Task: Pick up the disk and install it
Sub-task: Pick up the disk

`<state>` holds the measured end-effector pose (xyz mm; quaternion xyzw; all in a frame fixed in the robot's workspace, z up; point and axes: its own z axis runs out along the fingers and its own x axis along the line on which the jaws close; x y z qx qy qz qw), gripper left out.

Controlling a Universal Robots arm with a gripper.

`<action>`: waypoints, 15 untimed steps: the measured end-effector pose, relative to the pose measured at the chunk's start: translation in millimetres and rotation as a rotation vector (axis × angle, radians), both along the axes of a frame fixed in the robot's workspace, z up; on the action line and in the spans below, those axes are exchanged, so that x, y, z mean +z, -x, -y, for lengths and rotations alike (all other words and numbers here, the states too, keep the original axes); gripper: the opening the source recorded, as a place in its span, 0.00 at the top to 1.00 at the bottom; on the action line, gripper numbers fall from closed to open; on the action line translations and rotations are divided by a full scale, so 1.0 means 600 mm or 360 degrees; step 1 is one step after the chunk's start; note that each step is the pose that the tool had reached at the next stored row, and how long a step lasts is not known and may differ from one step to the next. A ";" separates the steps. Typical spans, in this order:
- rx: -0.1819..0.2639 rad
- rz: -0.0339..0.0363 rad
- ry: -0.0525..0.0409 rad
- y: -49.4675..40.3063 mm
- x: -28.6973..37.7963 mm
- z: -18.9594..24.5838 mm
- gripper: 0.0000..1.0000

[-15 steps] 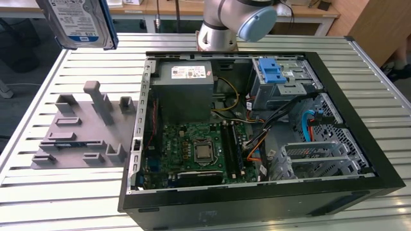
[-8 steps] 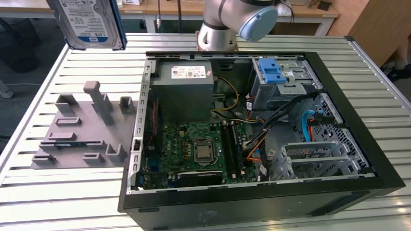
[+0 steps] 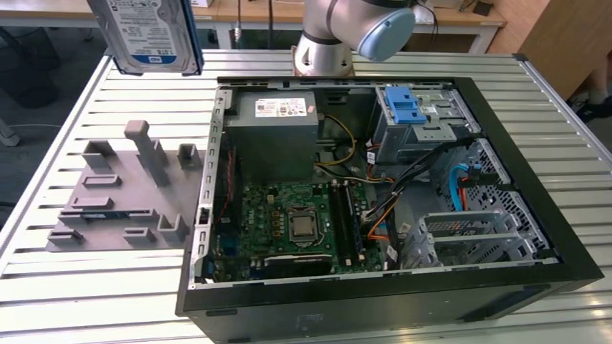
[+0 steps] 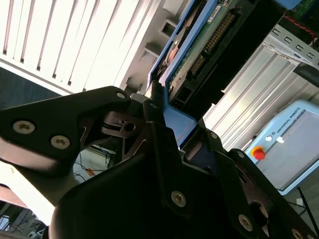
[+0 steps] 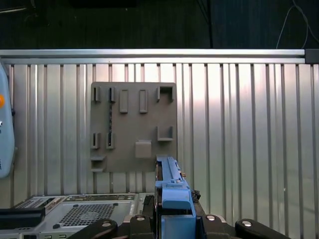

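The disk (image 3: 153, 32) hangs upright high above the table's far corner at the exterior view's left, its white-and-blue label facing the camera and blue rails along its edges. In the first wrist view the disk (image 5: 171, 181) shows edge-on, and my gripper (image 5: 173, 220) is shut on its blue rail. The second wrist view shows the same hold: the gripper (image 4: 172, 127) clamps the disk (image 4: 209, 35), whose green circuit board side is in sight. The disk is above the grey fixture (image 3: 125, 186), clear of it and of the open computer case (image 3: 535, 215).
The case lies open on the slatted metal table (image 3: 77, 287), with a grey power supply box (image 3: 277, 136), the motherboard (image 3: 297, 222) and a drive bay with a blue latch (image 3: 406, 107). The arm's base (image 3: 325, 43) stands behind the case. A teach pendant (image 4: 294, 144) lies beside the table.
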<state>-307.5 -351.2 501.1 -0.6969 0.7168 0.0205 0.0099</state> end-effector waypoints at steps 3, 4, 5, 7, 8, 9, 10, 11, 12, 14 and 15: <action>0.0000 0.0000 0.0000 -0.015 0.000 0.0013 0.64; 0.0000 0.0000 0.0000 -0.020 0.000 0.0018 0.64; 0.0000 0.0000 0.0000 -0.025 0.000 0.0023 0.64; 0.0000 0.0000 0.0000 -0.035 0.000 0.0036 0.64; 0.0000 0.0000 0.0000 -0.039 0.000 0.0044 0.64; 0.0000 0.0000 0.0000 -0.043 0.000 0.0053 0.64; 0.0000 0.0000 0.0000 -0.047 0.000 0.0062 0.64; 0.0000 0.0000 0.0000 -0.050 0.000 0.0073 0.64; 0.0000 0.0000 0.0000 -0.053 0.000 0.0085 0.64; 0.0000 0.0000 0.0000 -0.058 0.000 0.0110 0.64; 0.0000 0.0000 0.0000 -0.060 0.000 0.0123 0.64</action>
